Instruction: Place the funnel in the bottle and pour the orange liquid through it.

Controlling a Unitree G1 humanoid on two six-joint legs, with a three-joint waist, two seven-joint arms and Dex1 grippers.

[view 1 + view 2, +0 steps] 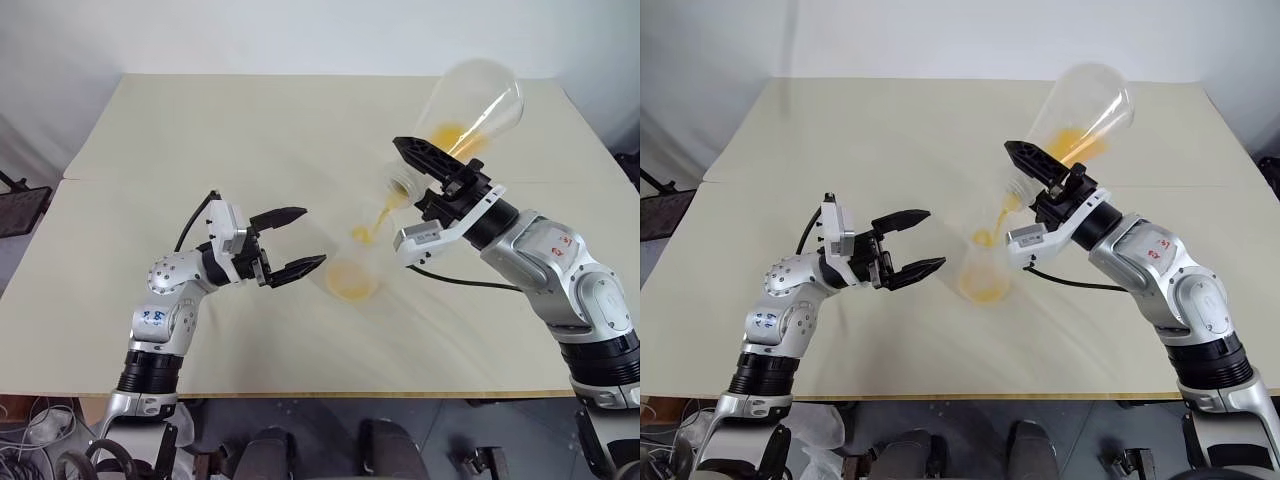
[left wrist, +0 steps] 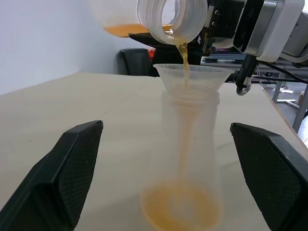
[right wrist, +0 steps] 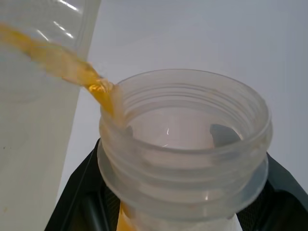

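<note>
The bottle [image 1: 350, 276] stands upright mid-table with the clear funnel [image 2: 192, 76] seated in its mouth. My right gripper [image 1: 410, 176] is shut on the neck of a large clear conical flask [image 1: 478, 102], which it holds tilted, mouth down, above the funnel. A thin stream of the orange liquid [image 1: 384, 212] falls from the flask's mouth into the funnel. More of it pools in the bottle's base [image 2: 179, 208], and some stays inside the flask [image 1: 450, 133]. My left gripper [image 1: 312, 236] is open just left of the bottle, one finger on each side, not touching it.
The pale table [image 1: 200, 130] is made of two tops joined by a seam that runs across behind the bottle. Its front edge lies close below my arms. A dark object [image 1: 20, 210] stands off the table's left side.
</note>
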